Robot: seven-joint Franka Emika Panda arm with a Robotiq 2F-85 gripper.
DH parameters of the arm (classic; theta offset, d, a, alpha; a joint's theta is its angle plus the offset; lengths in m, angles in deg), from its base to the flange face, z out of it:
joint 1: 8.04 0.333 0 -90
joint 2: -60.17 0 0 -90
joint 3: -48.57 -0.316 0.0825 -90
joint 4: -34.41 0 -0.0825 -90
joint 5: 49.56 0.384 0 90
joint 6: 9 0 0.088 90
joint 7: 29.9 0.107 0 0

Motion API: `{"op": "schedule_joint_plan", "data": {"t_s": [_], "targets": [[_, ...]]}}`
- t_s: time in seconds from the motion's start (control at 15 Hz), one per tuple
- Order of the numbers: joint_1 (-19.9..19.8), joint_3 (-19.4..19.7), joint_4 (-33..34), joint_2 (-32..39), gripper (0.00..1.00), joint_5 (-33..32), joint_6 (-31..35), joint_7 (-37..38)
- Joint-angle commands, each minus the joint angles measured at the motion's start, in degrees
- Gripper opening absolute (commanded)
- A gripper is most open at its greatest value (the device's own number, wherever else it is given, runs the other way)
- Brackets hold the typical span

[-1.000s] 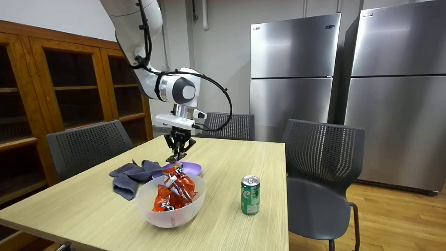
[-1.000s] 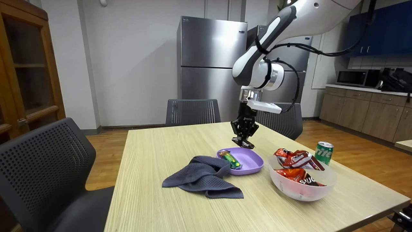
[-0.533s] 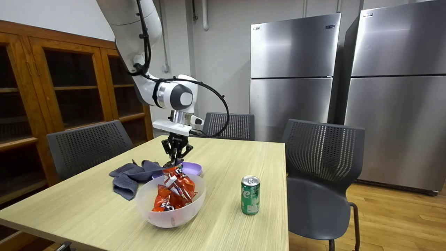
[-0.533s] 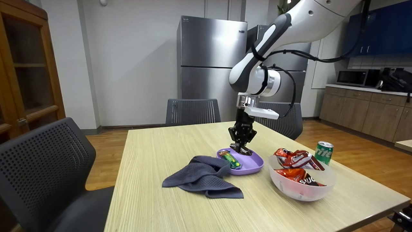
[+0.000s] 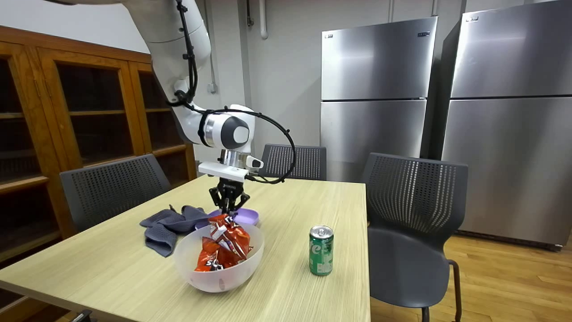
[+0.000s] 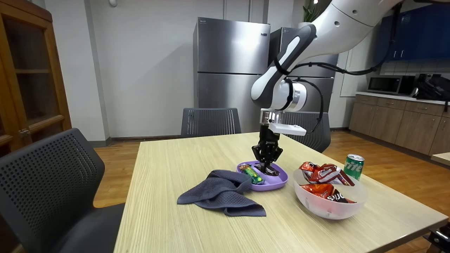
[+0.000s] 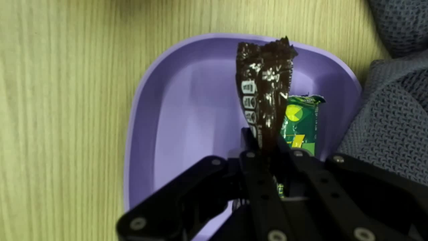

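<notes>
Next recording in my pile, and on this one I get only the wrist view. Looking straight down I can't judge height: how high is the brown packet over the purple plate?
Observer: In an exterior view, the brown packet is low over the purple plate; whether it touches, I can't tell.
Operator: Any drinks standing nearby?
Observer: Yes, a green can stands upright, apart from a translucent bowl.
Operator: What's in the bowl?
Observer: At least two red snack bags.
</notes>
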Motion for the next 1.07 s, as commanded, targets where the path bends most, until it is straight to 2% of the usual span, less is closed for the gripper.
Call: {"op": "schedule_joint_plan", "data": {"t_s": [0.0,0.2,0.27,0.4,0.87,1.0], "targets": [[0.61,0.71,2.11,1.28,0.03,-1.23,-0.62,2.67],[0.65,0.82,2.19,1.36,0.03,-1.36,-0.62,2.82],[0.82,1.07,2.04,1.18,0.39,-1.52,-0.75,3.28],[0.75,1.23,1.41,0.57,0.47,-1.70,-0.44,3.41],[-0.25,0.97,-1.03,-2.98,0.98,-1.34,-0.19,1.68],[0.10,1.13,-2.60,-4.90,1.00,-1.84,0.06,1.61]]}}
